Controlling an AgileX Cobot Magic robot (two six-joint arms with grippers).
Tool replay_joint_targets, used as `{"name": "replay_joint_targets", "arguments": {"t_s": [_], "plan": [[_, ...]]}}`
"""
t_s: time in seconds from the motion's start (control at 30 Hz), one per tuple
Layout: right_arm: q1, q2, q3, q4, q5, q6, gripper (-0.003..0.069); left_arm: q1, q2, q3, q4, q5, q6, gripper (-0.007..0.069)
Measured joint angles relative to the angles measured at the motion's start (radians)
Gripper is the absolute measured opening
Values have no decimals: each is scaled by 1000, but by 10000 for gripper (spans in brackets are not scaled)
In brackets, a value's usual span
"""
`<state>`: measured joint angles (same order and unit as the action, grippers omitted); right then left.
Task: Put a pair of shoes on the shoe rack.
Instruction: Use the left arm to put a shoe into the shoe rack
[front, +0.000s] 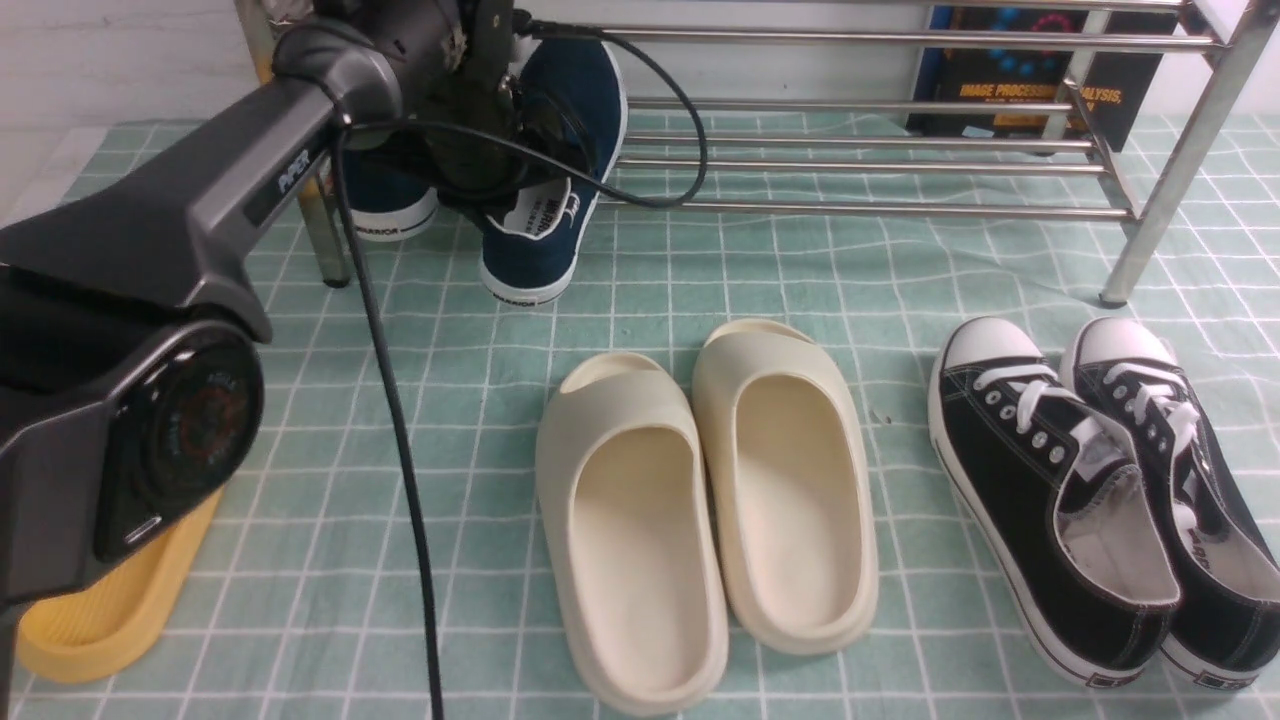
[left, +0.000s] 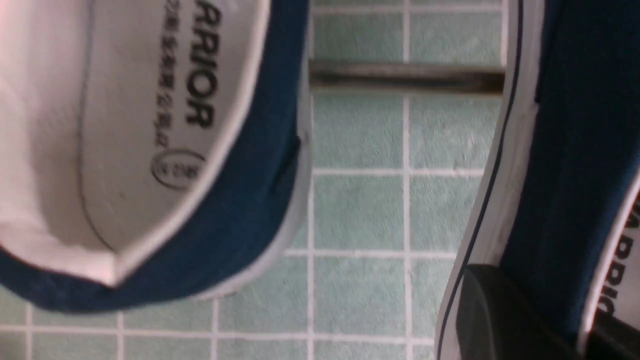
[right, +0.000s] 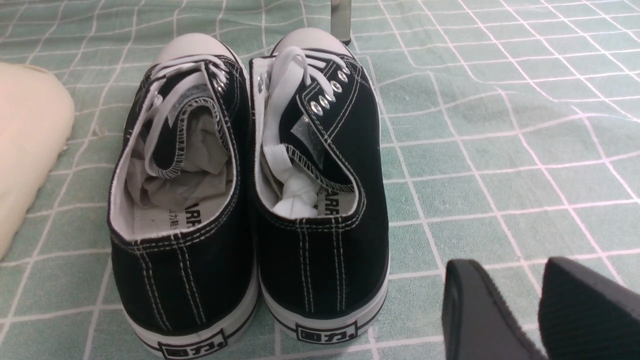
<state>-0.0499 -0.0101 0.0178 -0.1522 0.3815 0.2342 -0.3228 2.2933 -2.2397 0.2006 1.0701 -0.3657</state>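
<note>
My left gripper (left: 550, 325) clamps the navy shoe (left: 565, 150) by its side wall; light, floppy canvas, probably sagging; gripping nearer the stiff sole suits better.

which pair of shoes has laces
The black sneakers on the right, with white laces; the cream slides and the navy slip-ons have none.

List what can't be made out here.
Front view: left arm hides most of the left-hand navy shoe and the left fingers' hold on the right-hand navy shoe.
Left wrist view: those fingers cut off by frame edge.
Front view: yellow item mostly under the arm; book title barred by the shoe rack.
</note>
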Motion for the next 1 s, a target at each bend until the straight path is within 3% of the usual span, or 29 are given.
{"name": "replay_joint_targets", "arguments": {"t_s": [0.27,0.47,0.73,1.0], "plan": [[0,0,0,0,0,0,238,32,1,-8,-19,-39,-20,8],[0,0,0,0,0,0,238,64,1,-13,-51,-82,-15,88],[0,0,0,0,0,0,239,68,-2,-16,-59,-93,-8,248],[0,0,0,0,0,0,239,68,-67,-16,-39,-11,-8,245]]}}
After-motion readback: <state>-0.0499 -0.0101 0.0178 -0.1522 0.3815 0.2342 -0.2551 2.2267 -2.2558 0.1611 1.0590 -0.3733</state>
